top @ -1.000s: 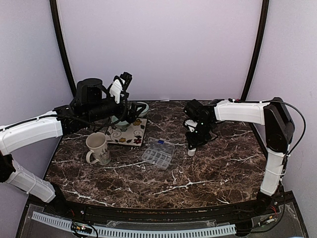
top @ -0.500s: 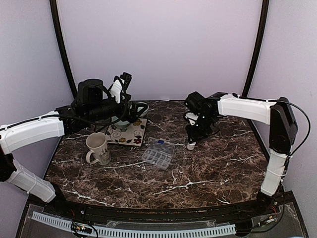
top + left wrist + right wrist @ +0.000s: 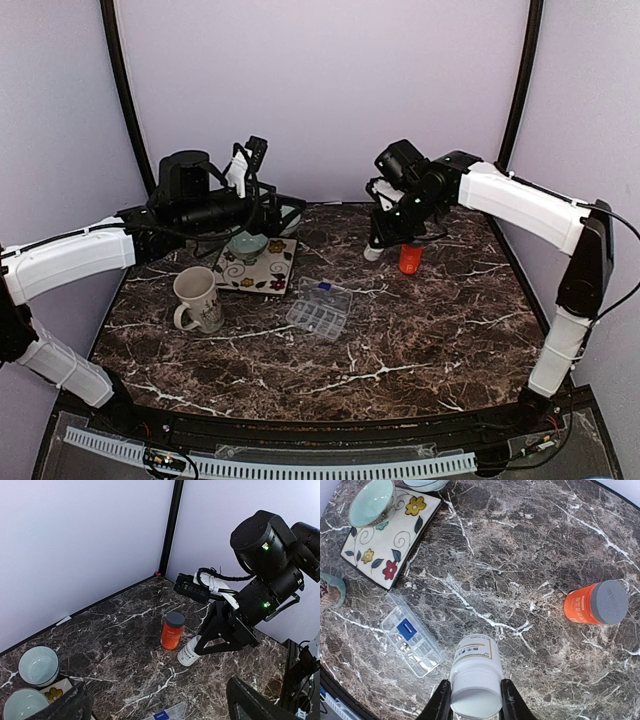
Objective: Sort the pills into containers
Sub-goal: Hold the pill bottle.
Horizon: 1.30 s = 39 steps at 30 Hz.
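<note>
The clear organiser box (image 3: 320,310) with its grid of containers lies flat mid-table, also seen as the organiser box (image 3: 412,636) in the right wrist view. My right gripper (image 3: 476,701) is shut on a white pill bottle (image 3: 476,672), held tilted above the marble. From above, that white bottle (image 3: 373,253) hangs beside an upright orange bottle (image 3: 410,259) with a grey cap. My left gripper (image 3: 248,165) is raised at the back left, open and holding nothing. Its view shows the orange bottle (image 3: 172,630) and the white bottle (image 3: 190,654). The pills are out of view.
A cream mug (image 3: 197,298) stands left of the organiser. Behind it a floral square plate (image 3: 262,270) carries a pale green bowl (image 3: 247,245), with another bowl (image 3: 287,215) further back. Purple walls and black corner posts close in the table's back and sides.
My right arm has lifted the white bottle off the table and carried it back and up, uncovering the orange bottle. The left arm has barely moved.
</note>
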Each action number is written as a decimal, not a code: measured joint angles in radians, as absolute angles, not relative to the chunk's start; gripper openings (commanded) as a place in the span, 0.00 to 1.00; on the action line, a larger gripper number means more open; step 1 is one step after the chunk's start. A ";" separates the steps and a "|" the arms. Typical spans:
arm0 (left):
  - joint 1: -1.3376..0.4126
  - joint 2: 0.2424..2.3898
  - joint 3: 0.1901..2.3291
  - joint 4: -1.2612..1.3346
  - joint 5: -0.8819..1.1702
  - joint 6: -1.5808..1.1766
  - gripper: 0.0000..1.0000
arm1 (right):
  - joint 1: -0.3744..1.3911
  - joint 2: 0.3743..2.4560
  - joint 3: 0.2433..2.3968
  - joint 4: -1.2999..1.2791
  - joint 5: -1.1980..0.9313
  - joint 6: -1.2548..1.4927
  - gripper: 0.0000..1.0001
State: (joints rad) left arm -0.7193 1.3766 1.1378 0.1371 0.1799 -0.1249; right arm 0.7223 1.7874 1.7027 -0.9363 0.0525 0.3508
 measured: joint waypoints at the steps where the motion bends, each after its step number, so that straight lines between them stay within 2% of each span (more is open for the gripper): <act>1: -0.714 1.376 1.135 0.143 0.189 -0.138 0.94 | 0.722 1.778 1.706 -0.936 0.051 0.353 0.00; 7: -0.686 1.366 1.090 0.179 0.270 -0.197 0.93 | 0.720 1.750 1.760 -0.924 -0.020 0.362 0.00; 19: -0.640 1.363 1.073 0.239 0.445 -0.333 0.89 | 0.690 1.712 1.821 -0.799 -0.320 0.396 0.00; 27: -0.637 1.328 1.039 0.289 0.431 -0.400 0.88 | 0.669 1.710 1.885 -0.731 -0.464 0.428 0.00; 39: -0.636 1.312 1.026 0.329 0.404 -0.469 0.84 | 0.649 1.710 1.861 -0.590 -0.596 0.480 0.00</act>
